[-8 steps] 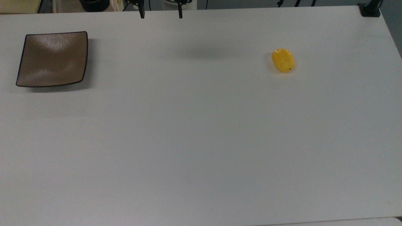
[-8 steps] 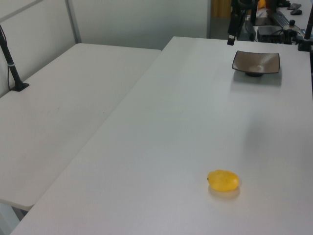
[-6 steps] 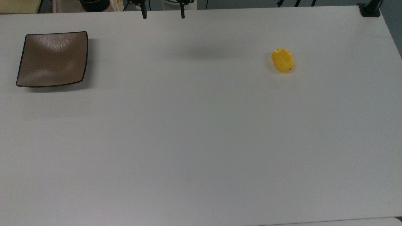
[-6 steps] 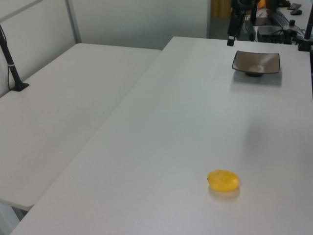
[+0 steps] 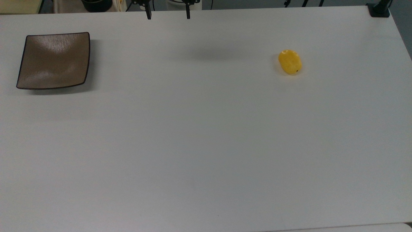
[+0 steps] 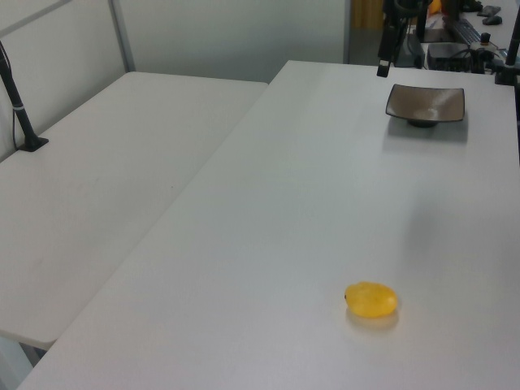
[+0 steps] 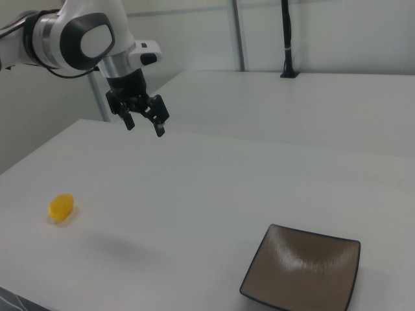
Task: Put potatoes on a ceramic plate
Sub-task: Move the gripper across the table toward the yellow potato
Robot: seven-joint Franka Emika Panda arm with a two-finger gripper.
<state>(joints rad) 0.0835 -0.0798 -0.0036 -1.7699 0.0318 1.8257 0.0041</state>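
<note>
The arm (image 7: 71,39) reaches in from the right view's upper left, wrist bent down, and the gripper (image 7: 144,124) hangs high above the table (image 5: 206,145) with its two black fingers (image 5: 148,14) spread wide and holding nothing. In the top view the fingertips show at about 12 o'clock, at the table's far edge.

The potato (image 5: 290,62) lies on the bare tabletop at roughly 2 o'clock in the top view, well apart from the gripper and from the plate (image 5: 53,60), which sits at about 10 o'clock near the top view's left edge. Open tabletop lies between them and across the whole near half.

The potato is a small bright-yellow oval with a bumpy skin and a tiny dark spot. The plate is glossy brown, square, with a thin dark rim, upturned edges and rounded corners. The table is matte white.
</note>
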